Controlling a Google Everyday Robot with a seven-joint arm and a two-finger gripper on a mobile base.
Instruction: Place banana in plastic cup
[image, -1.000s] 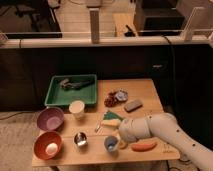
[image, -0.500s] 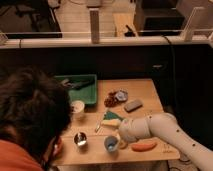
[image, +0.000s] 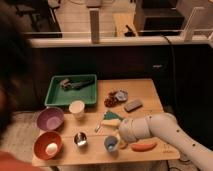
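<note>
Change since half a second back: dark blurred head of a person (image: 12, 65) pulled away toward left edge, uncovering round purple bowl (image: 50, 119) and round orange bowl (image: 48, 145) on light wooden table (image: 145, 90). White robot arm (image: 165, 127) and its gripper (image: 120, 136) unchanged over that interval, parked at front of table just right of small short blue plastic cup (image: 111, 144).

Meaning for task: no progress logged. Cup interior reads light and apparently empty. Small pale-yellow banana (image: 121, 144) possibly the yellowish sliver just beside cup's right rim, under the gripper; not inside cup. Release over cup judged not yet done.

Hidden or unclear:
- Gripper tip masked by bulky white wrist; open, closed or holding the banana cannot be told.
- Contact between banana and cup rim not resolvable.
- Left part of scene cut off by head.
- Long orange-red carrot-like piece (image: 144, 146) lies right of gripper, apart from cup.
- Shiny metal cup (image: 80, 139) left of blue cup, untouched.
</note>
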